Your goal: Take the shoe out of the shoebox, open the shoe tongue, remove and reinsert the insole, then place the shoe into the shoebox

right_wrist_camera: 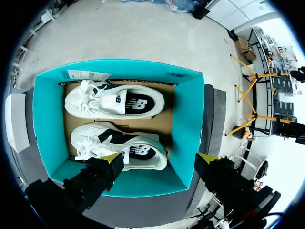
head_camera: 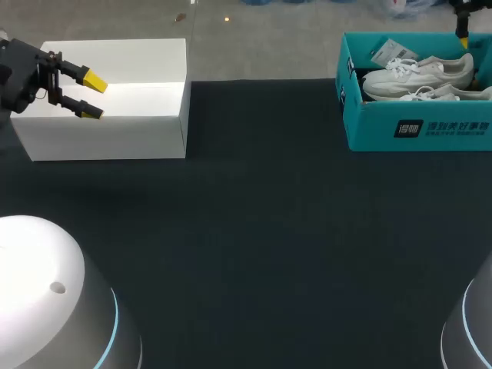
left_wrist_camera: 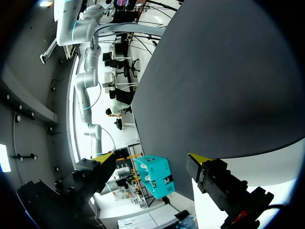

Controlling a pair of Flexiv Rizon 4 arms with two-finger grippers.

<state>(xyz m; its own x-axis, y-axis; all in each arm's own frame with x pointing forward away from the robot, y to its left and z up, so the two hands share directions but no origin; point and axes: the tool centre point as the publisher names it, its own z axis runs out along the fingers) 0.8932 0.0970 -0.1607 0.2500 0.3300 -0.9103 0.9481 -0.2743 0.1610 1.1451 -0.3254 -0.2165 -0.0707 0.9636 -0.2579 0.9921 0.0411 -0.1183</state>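
Observation:
A teal shoebox stands open at the table's far right, with two white shoes lying side by side in it. From straight above, the right wrist view shows the shoebox, one shoe farther in and the other shoe closer to my right gripper. That gripper hangs open over the box's near wall and holds nothing. My left gripper is open and empty at the far left, over a white box. In its wrist view the left gripper points across the table at the distant shoebox.
A white box sits at the table's back left under my left gripper. Black cloth covers the table between the two boxes. A paper tag lies inside the shoebox by the farther shoe.

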